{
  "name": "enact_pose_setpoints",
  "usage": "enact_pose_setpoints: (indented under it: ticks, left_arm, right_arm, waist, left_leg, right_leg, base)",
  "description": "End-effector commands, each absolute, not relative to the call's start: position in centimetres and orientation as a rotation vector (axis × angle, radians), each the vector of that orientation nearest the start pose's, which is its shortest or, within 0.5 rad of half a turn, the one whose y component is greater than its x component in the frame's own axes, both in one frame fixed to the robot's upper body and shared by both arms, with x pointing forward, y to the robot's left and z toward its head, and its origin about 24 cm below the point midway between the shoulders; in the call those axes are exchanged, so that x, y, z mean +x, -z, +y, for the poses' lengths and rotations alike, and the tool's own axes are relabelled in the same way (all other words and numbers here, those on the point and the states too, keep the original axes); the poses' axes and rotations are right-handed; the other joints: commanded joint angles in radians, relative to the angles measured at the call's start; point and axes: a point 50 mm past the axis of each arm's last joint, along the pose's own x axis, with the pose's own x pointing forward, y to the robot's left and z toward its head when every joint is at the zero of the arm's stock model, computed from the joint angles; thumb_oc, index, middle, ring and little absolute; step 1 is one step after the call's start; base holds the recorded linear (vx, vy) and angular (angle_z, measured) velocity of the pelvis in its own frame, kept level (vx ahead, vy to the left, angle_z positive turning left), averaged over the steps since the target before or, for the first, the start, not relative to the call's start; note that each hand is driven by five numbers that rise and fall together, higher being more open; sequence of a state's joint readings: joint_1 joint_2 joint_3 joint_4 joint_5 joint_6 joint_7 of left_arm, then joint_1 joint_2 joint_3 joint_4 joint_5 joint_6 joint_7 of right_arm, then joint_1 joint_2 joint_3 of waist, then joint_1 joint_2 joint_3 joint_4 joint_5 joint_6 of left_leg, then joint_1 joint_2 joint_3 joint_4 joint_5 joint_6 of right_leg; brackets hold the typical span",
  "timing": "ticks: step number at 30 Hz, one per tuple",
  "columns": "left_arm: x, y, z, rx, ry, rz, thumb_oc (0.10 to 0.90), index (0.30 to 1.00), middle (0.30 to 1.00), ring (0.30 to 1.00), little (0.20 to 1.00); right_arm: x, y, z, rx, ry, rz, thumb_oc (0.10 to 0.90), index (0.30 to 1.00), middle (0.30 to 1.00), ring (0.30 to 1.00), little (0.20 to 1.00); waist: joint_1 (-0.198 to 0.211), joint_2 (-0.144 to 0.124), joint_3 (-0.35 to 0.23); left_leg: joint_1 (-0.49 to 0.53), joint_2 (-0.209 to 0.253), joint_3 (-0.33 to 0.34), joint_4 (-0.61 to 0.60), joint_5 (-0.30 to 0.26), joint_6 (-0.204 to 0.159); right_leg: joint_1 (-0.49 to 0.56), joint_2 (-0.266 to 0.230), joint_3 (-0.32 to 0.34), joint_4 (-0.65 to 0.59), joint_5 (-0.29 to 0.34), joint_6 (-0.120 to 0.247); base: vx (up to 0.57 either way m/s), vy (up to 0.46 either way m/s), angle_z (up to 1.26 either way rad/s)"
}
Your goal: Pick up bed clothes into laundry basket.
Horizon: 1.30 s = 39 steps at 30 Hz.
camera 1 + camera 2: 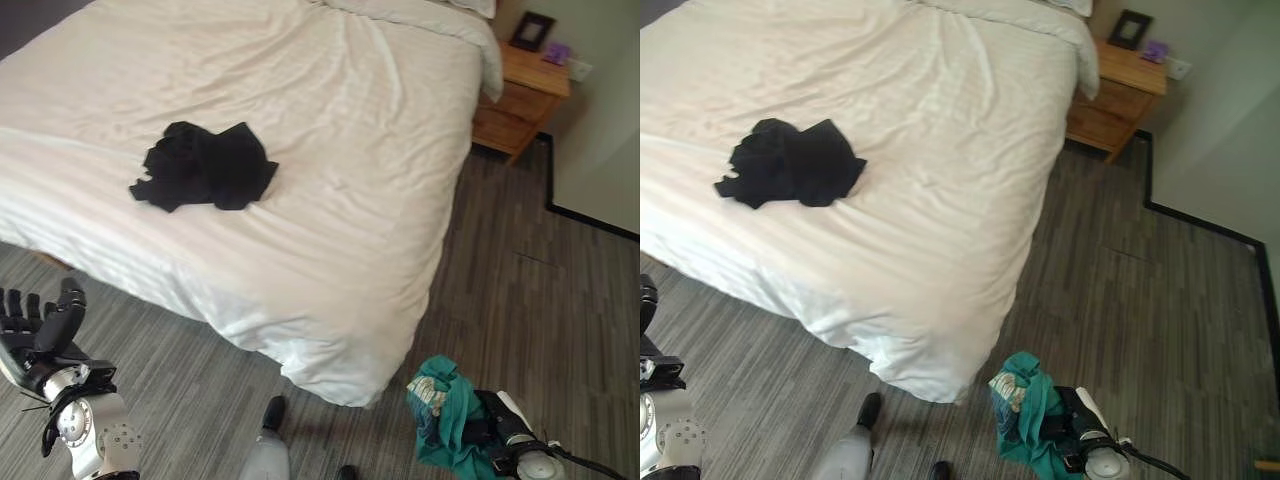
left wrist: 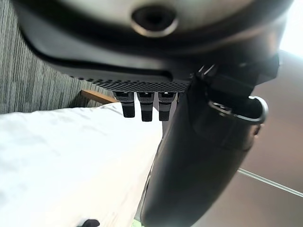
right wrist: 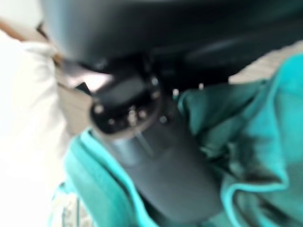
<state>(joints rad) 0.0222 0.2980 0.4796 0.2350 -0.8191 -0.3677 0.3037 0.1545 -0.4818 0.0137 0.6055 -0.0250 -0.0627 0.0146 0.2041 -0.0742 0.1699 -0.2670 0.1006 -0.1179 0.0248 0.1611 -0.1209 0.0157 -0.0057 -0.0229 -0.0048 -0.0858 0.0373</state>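
Observation:
A crumpled pile of black clothes [image 1: 205,165] lies on the white bed [image 1: 330,150], left of its middle. A teal garment [image 1: 445,410] hangs over the floor beside the bed's near corner, and my right hand [image 1: 492,432] is shut on it. In the right wrist view my thumb [image 3: 156,161] presses into the teal cloth [image 3: 265,142], which folds around it. My left hand [image 1: 40,330] is raised at the lower left over the floor, in front of the bed's near edge, open and holding nothing. Its fingers [image 2: 147,106] point toward the white bedcover [image 2: 61,161].
A wooden nightstand [image 1: 520,95] stands at the bed's far right with a dark picture frame [image 1: 532,30] on it. Grey plank floor [image 1: 540,290] runs along the bed's right side to a pale wall with a dark skirting [image 1: 590,215].

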Motion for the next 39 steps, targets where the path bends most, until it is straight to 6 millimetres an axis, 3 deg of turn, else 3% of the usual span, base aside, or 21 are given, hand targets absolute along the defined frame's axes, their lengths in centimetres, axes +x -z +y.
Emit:
enact_pose_setpoints:
  ticks: [1,4,7,10,11,12,13,15,17,20,21,23,24,25,27,28,29,31,32,33,39]
  left_arm:
    - [21.6,-12.2,35.3,-0.333,-0.772,-0.590,0.800,0.900,0.900,0.900,0.900]
    - [22.3,-13.0,35.4,-0.302,-0.775,-0.606,0.800,0.900,0.900,0.900,0.900]
    - [22.7,-14.8,36.1,-0.228,-0.769,-0.638,0.800,0.900,0.900,0.900,0.900]
    - [23.2,-17.6,37.0,-0.138,-0.753,-0.693,0.800,0.900,0.900,0.900,0.900]
    - [23.5,-18.8,37.4,-0.083,-0.742,-0.701,0.800,0.900,0.900,0.900,0.900]
    - [23.6,-18.9,37.5,-0.082,-0.740,-0.703,0.800,0.900,0.900,0.900,0.900]
    - [24.3,-22.0,38.2,0.030,-0.703,-0.731,0.800,0.900,0.900,0.900,0.900]
    - [24.8,-23.4,37.9,0.049,-0.682,-0.766,0.800,0.900,0.900,0.900,0.900]
    - [25.0,-26.5,37.8,0.145,-0.661,-0.818,0.800,0.900,0.900,0.900,0.900]
    - [25.0,-30.6,37.2,0.309,-0.624,-0.889,0.800,0.900,0.900,0.900,0.900]
    - [25.1,-31.7,36.9,0.359,-0.610,-0.902,0.800,0.900,0.900,0.900,0.900]
    - [25.5,-34.0,35.2,0.487,-0.544,-0.933,0.800,0.900,0.900,0.900,0.900]
    - [25.6,-34.1,35.1,0.488,-0.542,-0.935,0.800,0.900,0.900,0.900,0.900]
    - [26.6,-35.1,34.2,0.587,-0.489,-0.900,0.800,0.900,0.900,0.900,0.900]
    - [28.2,-36.4,34.0,0.770,-0.450,-0.779,0.800,0.900,0.900,0.900,0.900]
    - [28.7,-37.7,33.5,0.846,-0.453,-0.776,0.800,0.900,0.900,0.900,0.900]
    - [29.0,-38.1,33.4,0.918,-0.451,-0.747,0.800,0.900,0.900,0.900,0.900]
    - [29.9,-38.3,33.2,1.052,-0.445,-0.671,0.800,0.900,0.900,0.900,0.900]
    - [30.2,-38.1,33.9,1.102,-0.473,-0.624,0.800,0.900,0.900,0.900,0.900]
    - [30.4,-39.1,33.5,1.158,-0.485,-0.619,0.800,0.900,0.900,0.900,0.900]
    - [32.8,-39.9,33.4,1.346,-0.521,-0.433,0.800,0.900,0.900,0.900,0.900]
  right_arm:
    - [13.6,5.7,-32.8,-0.498,0.231,0.656,0.400,0.300,0.300,0.300,0.300]
    - [12.2,5.5,-34.0,-0.495,0.293,0.677,0.400,0.300,0.300,0.300,0.300]
    - [12.5,4.6,-35.2,-0.504,0.341,0.655,0.400,0.300,0.300,0.300,0.300]
    - [13.3,3.7,-35.8,-0.511,0.356,0.617,0.400,0.300,0.300,0.300,0.300]
    - [13.9,3.2,-35.9,-0.520,0.351,0.591,0.400,0.300,0.300,0.300,0.300]
    - [13.9,3.2,-35.8,-0.516,0.352,0.591,0.400,0.300,0.300,0.300,0.300]
    - [15.6,2.6,-35.3,-0.503,0.339,0.535,0.400,0.300,0.300,0.300,0.300]
    - [16.1,2.7,-34.9,-0.490,0.340,0.520,0.400,0.300,0.300,0.300,0.300]
    - [17.7,2.4,-34.0,-0.439,0.347,0.465,0.400,0.300,0.300,0.300,0.300]
    - [18.8,2.7,-31.9,-0.356,0.306,0.412,0.400,0.300,0.300,0.300,0.300]
    - [19.1,2.8,-31.5,-0.353,0.286,0.413,0.400,0.300,0.300,0.300,0.300]
    - [18.4,3.8,-31.2,-0.329,0.273,0.456,0.400,0.300,0.300,0.300,0.300]
    - [18.4,3.9,-31.2,-0.326,0.275,0.455,0.400,0.300,0.300,0.300,0.300]
    - [17.1,4.9,-31.5,-0.320,0.271,0.512,0.400,0.300,0.300,0.300,0.300]
    - [16.7,4.8,-32.2,-0.342,0.260,0.534,0.400,0.300,0.300,0.300,0.300]
    - [16.5,4.9,-32.3,-0.342,0.256,0.540,0.400,0.300,0.300,0.300,0.300]
    - [16.6,4.9,-32.5,-0.351,0.255,0.544,0.400,0.300,0.300,0.300,0.300]
    - [16.6,4.9,-32.8,-0.361,0.240,0.555,0.400,0.300,0.300,0.300,0.300]
    - [17.1,4.4,-33.2,-0.371,0.241,0.540,0.400,0.300,0.300,0.300,0.300]
    - [17.2,4.0,-33.7,-0.389,0.236,0.538,0.400,0.300,0.300,0.300,0.300]
    - [16.3,4.5,-34.1,-0.379,0.250,0.568,0.400,0.300,0.300,0.300,0.300]
  waist:
    - [-0.091,-0.027,-0.074]
    - [-0.148,-0.005,-0.086]
    - [-0.169,0.015,-0.101]
    - [-0.173,0.028,-0.114]
    - [-0.172,0.041,-0.124]
    - [-0.171,0.036,-0.120]
    - [-0.174,0.051,-0.149]
    - [-0.166,0.046,-0.151]
    - [-0.154,0.046,-0.153]
    - [-0.157,0.042,-0.154]
    - [-0.159,0.043,-0.155]
    - [-0.171,0.055,-0.159]
    - [-0.167,0.053,-0.160]
    - [-0.181,0.060,-0.169]
    - [-0.200,0.070,-0.164]
    - [-0.204,0.073,-0.154]
    - [-0.200,0.063,-0.144]
    - [-0.206,0.061,-0.147]
    - [-0.198,0.057,-0.140]
    - [-0.213,0.069,-0.144]
    - [-0.259,0.066,-0.142]
  left_leg:
    - [-0.041,0.055,0.006,-0.036,0.018,0.020]
    - [-0.008,0.157,0.073,-0.101,0.047,-0.009]
    - [-0.022,0.213,0.100,-0.112,0.051,-0.038]
    - [-0.010,0.235,0.093,-0.112,0.048,-0.061]
    - [-0.003,0.231,0.086,-0.112,0.046,-0.066]
    - [0.000,0.229,0.087,-0.112,0.045,-0.066]
    - [0.029,0.206,0.112,-0.105,0.012,-0.066]
    - [0.034,0.191,0.115,-0.097,0.001,-0.058]
    - [0.033,0.153,0.114,-0.065,-0.028,-0.042]
    - [0.009,0.090,0.108,-0.016,-0.082,-0.009]
    - [-0.003,0.079,0.106,0.002,-0.097,0.000]
    - [0.000,0.054,0.093,0.017,-0.124,0.020]
    - [-0.003,0.055,0.094,0.017,-0.121,0.020]
    - [0.020,0.032,0.093,-0.010,-0.120,0.039]
    - [0.050,0.009,0.104,-0.029,-0.123,0.056]
    - [0.050,-0.003,0.102,-0.020,-0.123,0.060]
    - [0.056,-0.010,0.105,-0.019,-0.125,0.061]
    - [0.079,-0.017,0.110,-0.042,-0.117,0.062]
    - [0.101,-0.010,0.123,-0.055,-0.120,0.057]
    - [0.098,-0.011,0.124,-0.066,-0.112,0.054]
    - [0.096,0.002,0.148,-0.093,-0.096,0.054]
  right_leg:
    - [-0.026,-0.055,0.015,0.093,-0.088,0.063]
    - [-0.028,-0.078,0.002,0.114,-0.103,0.078]
    - [-0.008,-0.112,-0.001,0.113,-0.111,0.103]
    - [0.031,-0.157,0.011,0.088,-0.102,0.129]
    - [0.043,-0.176,0.018,0.078,-0.095,0.143]
    - [0.049,-0.179,0.018,0.072,-0.093,0.144]
    - [0.058,-0.249,0.037,0.014,-0.018,0.185]
    - [0.049,-0.276,0.043,-0.007,0.007,0.194]
    - [0.023,-0.316,0.051,-0.020,0.088,0.202]
    - [-0.026,-0.361,0.085,-0.011,0.260,0.199]
    - [-0.039,-0.360,0.101,-0.001,0.285,0.201]
    - [-0.039,-0.318,0.159,0.041,0.273,0.191]
    - [-0.045,-0.317,0.162,0.042,0.276,0.191]
    - [-0.071,-0.237,0.197,0.049,0.202,0.190]
    - [-0.123,-0.144,0.176,0.032,0.099,0.175]
    - [-0.111,-0.125,0.170,0.028,0.075,0.174]
    - [-0.102,-0.135,0.152,0.008,0.090,0.184]
    - [-0.086,-0.110,0.181,-0.018,0.084,0.181]
    - [-0.082,-0.124,0.144,-0.034,0.096,0.190]
    - [-0.084,-0.118,0.157,-0.049,0.105,0.193]
    - [-0.103,-0.108,0.169,-0.077,0.113,0.200]
  base:
    - [-0.02,0.194,0.04]
    - [0.01,0.221,0.35]
    - [0.08,0.249,0.01]
    - [0.15,0.311,0.08]
    - [0.12,0.261,-0.02]
    - [0.21,0.581,-0.20]
    - [0.18,0.587,-0.20]
    - [0.11,0.432,-0.15]
    - [0.05,0.311,-0.15]
    - [0.05,0.309,-0.04]
    - [0.04,0.294,0.09]
    - [0.07,0.271,0.08]
    - [0.12,0.331,0.11]
    - [0.13,0.315,-0.01]
    - [0.11,0.328,-0.13]
    - [0.00,0.179,-0.04]
    - [0.00,0.123,0.19]
    - [0.05,0.080,0.01]
    - [0.06,0.058,-0.22]
    - [0.04,0.072,-0.39]
    - [0.02,0.051,-0.14]
